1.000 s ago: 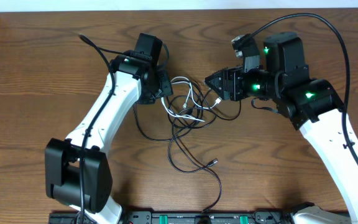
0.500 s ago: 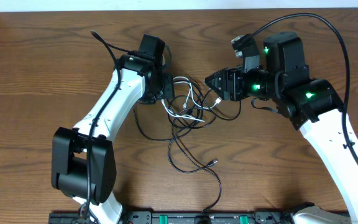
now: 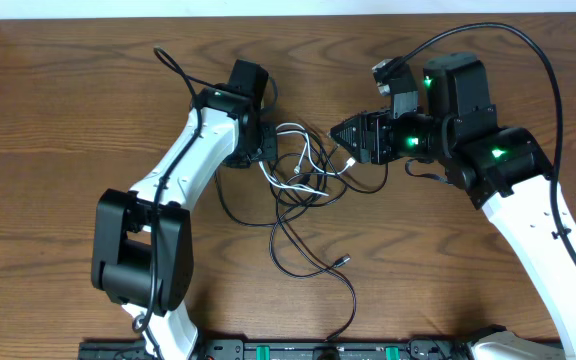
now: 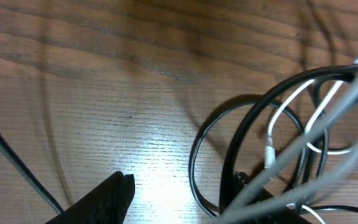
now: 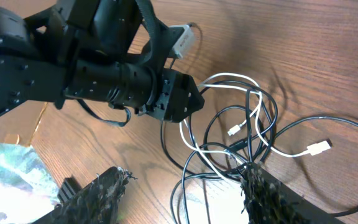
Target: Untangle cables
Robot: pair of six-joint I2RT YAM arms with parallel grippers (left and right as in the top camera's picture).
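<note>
The cables lie in a tangle at the table's middle: a white cable (image 3: 303, 150) looped through several black cables (image 3: 308, 200), with one black cable trailing toward the front (image 3: 313, 268). My left gripper (image 3: 268, 150) is open at the tangle's left edge. In the left wrist view its jaws (image 4: 179, 199) are apart, and the white cable (image 4: 328, 124) and black loops (image 4: 229, 143) cross over the right finger. My right gripper (image 3: 336, 130) is open at the tangle's right. In the right wrist view its fingers (image 5: 182, 186) straddle black loops (image 5: 191, 165), with the white cable (image 5: 241, 81) beyond.
Thick black robot wires arc above each arm (image 3: 528, 45). The left arm's body (image 3: 183, 170) lies left of the tangle and also shows in the right wrist view (image 5: 92, 74). A black rail (image 3: 318, 350) runs along the table's front edge.
The left arm's elbow and base have swung right, and its gripper has shifted slightly toward the tangle. The right arm and the cables have not visibly moved.
</note>
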